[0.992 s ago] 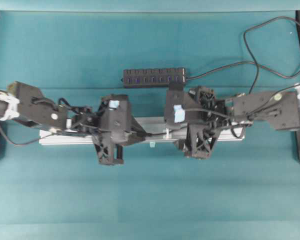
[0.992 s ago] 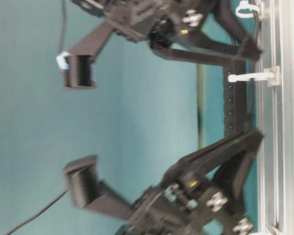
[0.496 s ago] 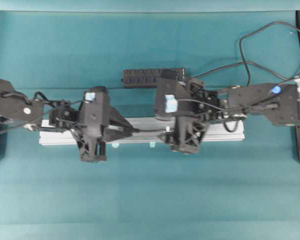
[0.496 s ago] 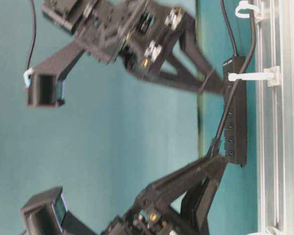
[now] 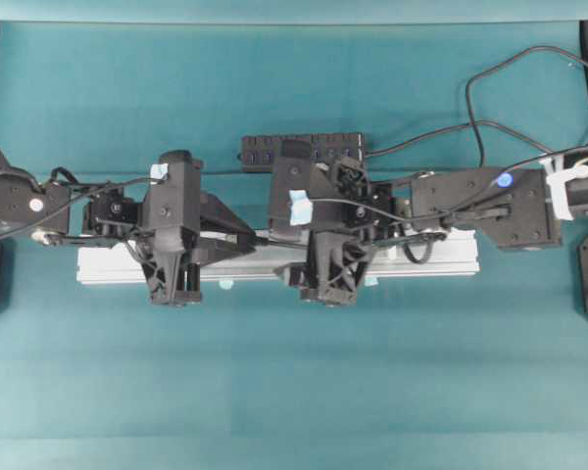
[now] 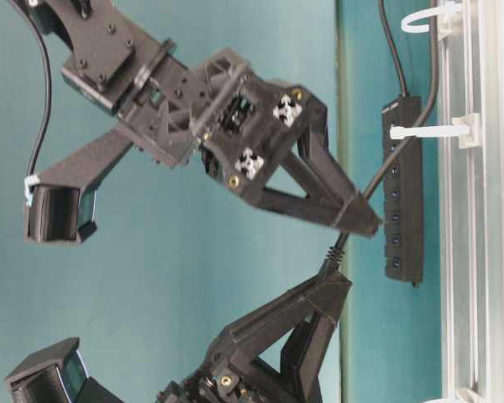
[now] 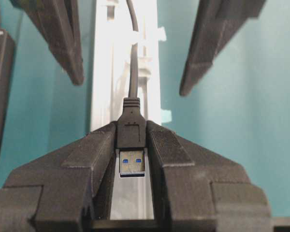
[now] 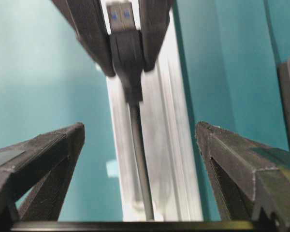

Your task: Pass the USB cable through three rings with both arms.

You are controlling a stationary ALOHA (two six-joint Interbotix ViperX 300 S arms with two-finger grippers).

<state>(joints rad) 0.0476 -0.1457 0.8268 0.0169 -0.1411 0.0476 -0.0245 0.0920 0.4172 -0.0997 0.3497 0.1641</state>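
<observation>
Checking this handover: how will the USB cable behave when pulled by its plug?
Probably floppy: the USB cable bends between plug and rail. The plug looks rigid, clamped squarely in the left gripper, so slipping seems unlikely.

A black multi-port hub bar [image 5: 302,152] lay just above the middle of the overhead frame, its own black cord [image 5: 490,108] looping off toward the upper right corner. Just below it, a long silver aluminium rail [image 5: 441,262] ran left to right across the centre of the teal tabletop [image 5: 294,382]. Small pale-cyan tabs [image 5: 225,285] sat along the rail's lower edge; in the table-level view the hub stood on end at right, beside the rail.
</observation>
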